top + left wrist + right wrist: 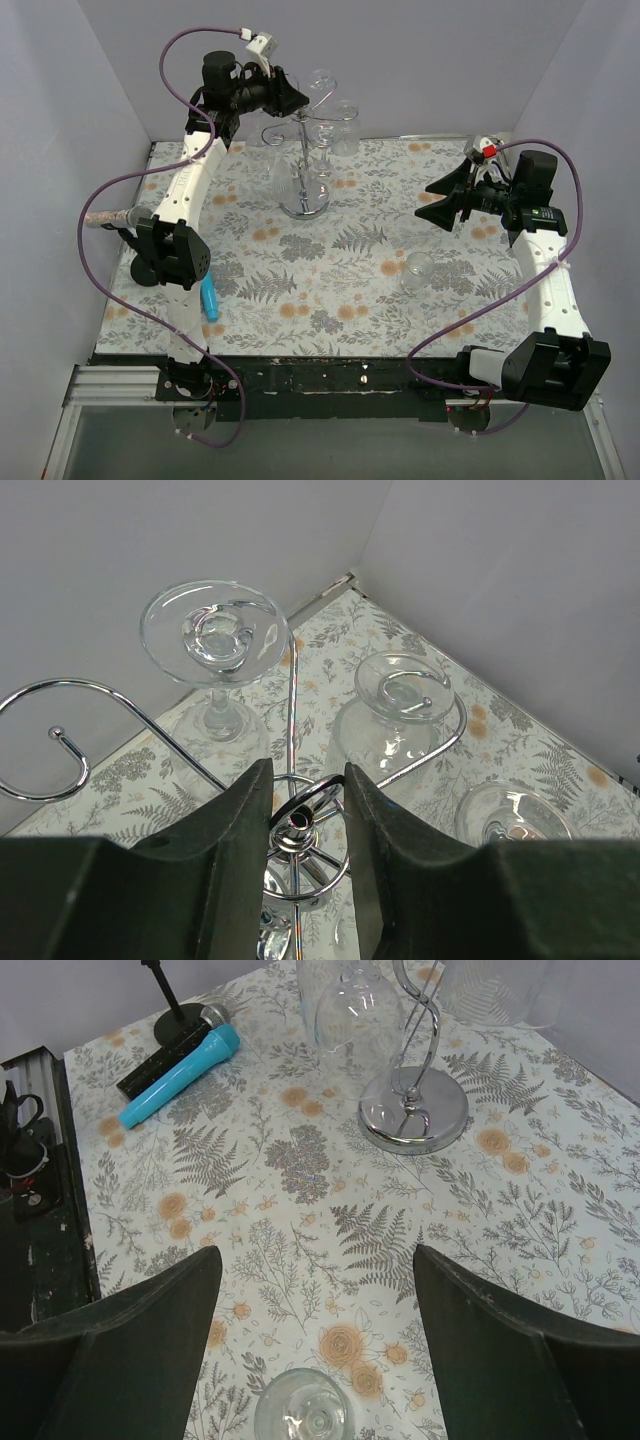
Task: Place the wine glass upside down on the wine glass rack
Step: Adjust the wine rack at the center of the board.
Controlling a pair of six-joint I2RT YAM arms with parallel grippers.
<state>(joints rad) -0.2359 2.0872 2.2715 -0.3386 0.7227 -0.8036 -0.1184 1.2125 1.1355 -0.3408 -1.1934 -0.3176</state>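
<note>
Starting with the top view: the rack point(305, 160) stands at the far middle of the table point(350, 300) with other glasses point(345, 125) hung on it, and the left gripper point(299, 97) grips the ring at its top. The wine glass point(418, 268) sits loose on the cloth at 4 o'clock from the rack's base (neither arm touches it). The right gripper point(425, 200), at 12 o'clock from it, is spread wide. Left wrist view: the fingers point(235, 830) stand a narrow gap apart, clamping the rack. Right wrist view: the wine glass lies at 6 o'clock, below the parted jaws.
</note>
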